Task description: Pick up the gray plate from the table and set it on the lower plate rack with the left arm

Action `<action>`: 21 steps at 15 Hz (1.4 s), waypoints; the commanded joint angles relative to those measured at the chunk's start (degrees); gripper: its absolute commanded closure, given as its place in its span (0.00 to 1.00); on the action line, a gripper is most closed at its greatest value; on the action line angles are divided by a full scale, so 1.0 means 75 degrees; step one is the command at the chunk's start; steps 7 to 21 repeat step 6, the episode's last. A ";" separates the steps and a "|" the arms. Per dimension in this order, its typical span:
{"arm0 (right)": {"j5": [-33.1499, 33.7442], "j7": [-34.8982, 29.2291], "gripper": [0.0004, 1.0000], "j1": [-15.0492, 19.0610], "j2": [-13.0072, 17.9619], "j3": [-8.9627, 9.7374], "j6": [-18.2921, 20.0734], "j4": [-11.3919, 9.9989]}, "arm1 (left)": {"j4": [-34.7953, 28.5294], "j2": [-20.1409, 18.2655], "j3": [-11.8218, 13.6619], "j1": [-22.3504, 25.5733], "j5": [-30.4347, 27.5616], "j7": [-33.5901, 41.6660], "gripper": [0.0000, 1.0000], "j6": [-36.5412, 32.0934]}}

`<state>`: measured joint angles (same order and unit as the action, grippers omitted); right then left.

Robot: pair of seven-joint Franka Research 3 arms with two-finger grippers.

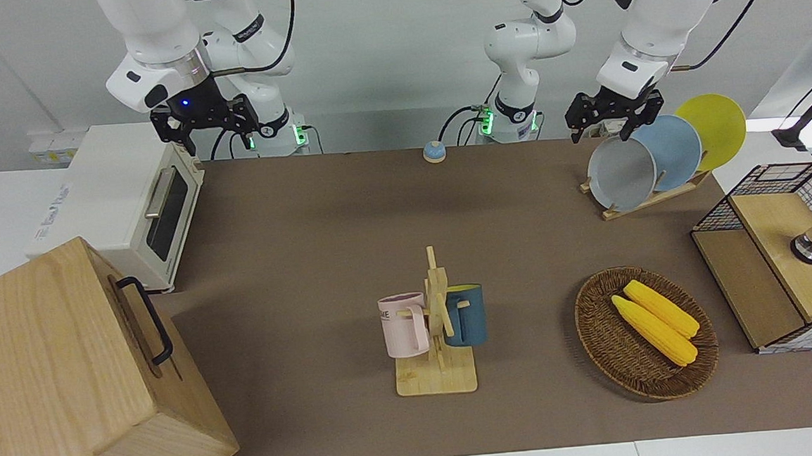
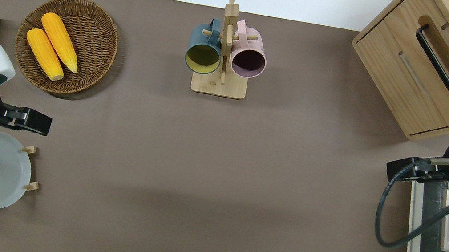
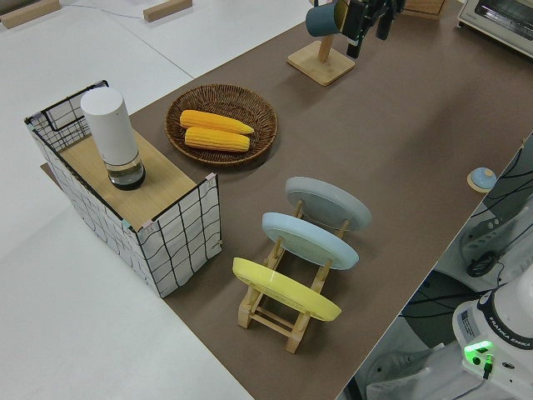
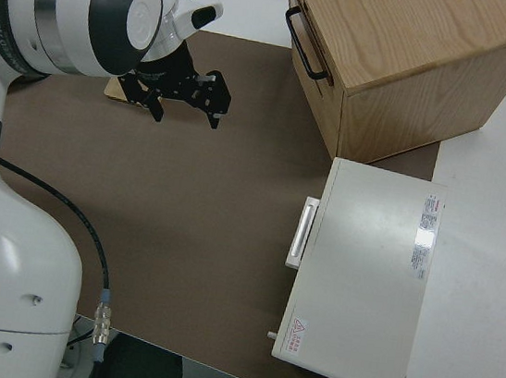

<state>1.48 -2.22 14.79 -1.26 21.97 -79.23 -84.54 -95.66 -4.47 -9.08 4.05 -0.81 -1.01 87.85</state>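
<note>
— Looking at the rack, where had the gray plate (image 1: pixel 621 173) ended up?

— It stood on edge in the lower plate rack (image 3: pixel 287 310), leaning against the slanted pegs in the end slot toward the middle of the worktop (image 2: pixel 218 165). The blue plate (image 1: pixel 675 151) sat in the next slot and the yellow plate (image 1: pixel 717 126) in the last. By my reading the placing was done.

— And the left gripper (image 1: pixel 614 118)?

— It hung well above the plate's top rim, apart from it. From overhead the left gripper sat over bare mat just beside the rack, on the side farther from the robots. Its fingers (image 1: pixel 575 119) were spread wide and held nothing.

— How would you judge the plate to handle?

— Stiff, fairly light, and smooth and matte, so likely to slide in a pinch that was shallow. I'd guess it would chip or crack if knocked or dropped. The sensible hold would be the raised rim at the top, the one part that stood clear of the pegs and of the blue plate.

— Any risk as things stood?

— A sideways nudge could have tipped it out of its slot or against the blue plate. A straight lift away looked safest.

— The right arm?

— Parked, its gripper (image 1: pixel 206 122) open too, with nothing between the fingers.
</note>
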 commanded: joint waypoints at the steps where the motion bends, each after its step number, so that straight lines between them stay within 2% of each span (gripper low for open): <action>1: 0.0049 -0.0090 0.02 0.0184 0.0015 0.0165 0.0087 0.0057 | 0.0309 0.0033 0.0063 -0.0001 -0.0126 0.0310 0.01 -0.0182; 4: 0.0049 -0.0090 0.02 0.0184 0.0015 0.0153 0.0087 0.0057 | 0.0427 0.0033 0.0133 -0.0001 -0.0149 0.0592 0.01 -0.0182; 21: 0.0049 -0.0090 0.02 0.0184 0.0015 0.0153 0.0099 0.0057 | 0.0427 0.0033 0.0098 -0.0001 -0.0149 0.0557 0.01 -0.0182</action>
